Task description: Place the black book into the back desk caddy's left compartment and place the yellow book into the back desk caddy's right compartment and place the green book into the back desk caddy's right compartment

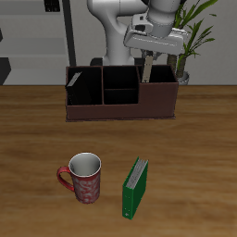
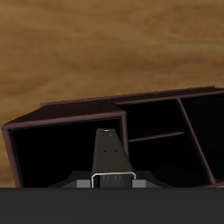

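The two-finger gripper (image 1: 148,63) hangs over the long reddish-brown back desk caddy (image 1: 120,109), clamping a thin olive-tan yellow book (image 2: 110,154) upright; the slim green book (image 1: 135,188) stands near its front.

Office or study: wooden desk (image 1: 37,130), desk caddy (image 1: 120,104), mug (image 1: 83,176), potted plant (image 1: 190,42).
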